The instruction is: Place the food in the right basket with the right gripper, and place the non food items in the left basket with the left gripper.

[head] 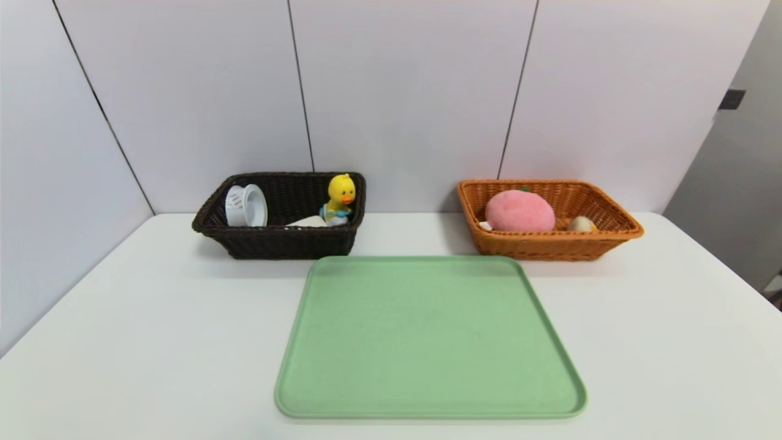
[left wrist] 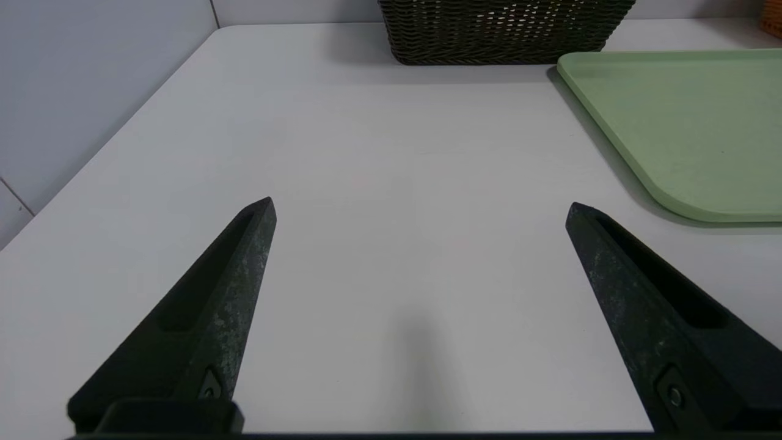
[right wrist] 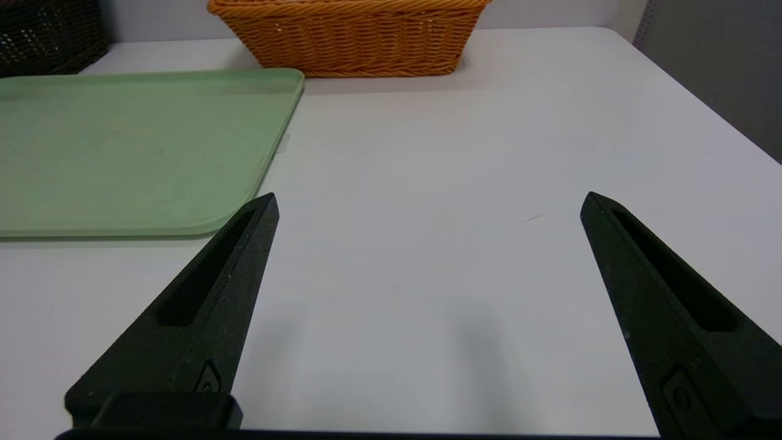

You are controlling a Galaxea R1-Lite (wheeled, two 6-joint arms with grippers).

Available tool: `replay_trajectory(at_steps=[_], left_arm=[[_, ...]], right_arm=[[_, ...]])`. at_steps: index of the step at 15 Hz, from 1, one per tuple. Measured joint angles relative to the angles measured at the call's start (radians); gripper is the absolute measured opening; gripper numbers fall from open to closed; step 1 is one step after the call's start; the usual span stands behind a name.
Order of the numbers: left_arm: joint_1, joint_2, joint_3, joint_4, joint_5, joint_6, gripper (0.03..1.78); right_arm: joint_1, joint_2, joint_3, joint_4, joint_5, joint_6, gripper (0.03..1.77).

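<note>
The dark brown left basket (head: 278, 241) holds a yellow duck toy (head: 339, 195), a white cup-like piece (head: 245, 206) and a flat white item (head: 308, 222). In the orange right basket (head: 550, 244) lie a pink plush peach (head: 519, 211) and a small pale round food item (head: 581, 224). Neither arm shows in the head view. My left gripper (left wrist: 420, 205) hangs open over bare table near the tray's left side, nothing between its fingers. My right gripper (right wrist: 429, 198) is open too, over bare table to the right of the tray.
A green tray (head: 427, 336) with nothing on it lies in the middle of the white table (head: 122, 342), in front of both baskets. White wall panels close off the back and left. The table's right edge (head: 733, 269) borders a grey gap.
</note>
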Motion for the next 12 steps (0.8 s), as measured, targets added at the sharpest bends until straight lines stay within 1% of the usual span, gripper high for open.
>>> replay_trajectory(at_steps=[7, 9, 12], left_arm=[[0.000, 0.000, 0.000, 0.000, 0.000, 0.000, 1.69], [0.000, 0.000, 0.000, 0.000, 0.000, 0.000, 1.69], [0.000, 0.000, 0.000, 0.000, -0.001, 0.000, 1.69]], right_arm=[[0.000, 0.000, 0.000, 0.000, -0.001, 0.001, 1.71], [0.000, 0.000, 0.000, -0.002, -0.008, 0.017, 1.71], [0.000, 0.000, 0.000, -0.002, -0.009, 0.019, 1.71]])
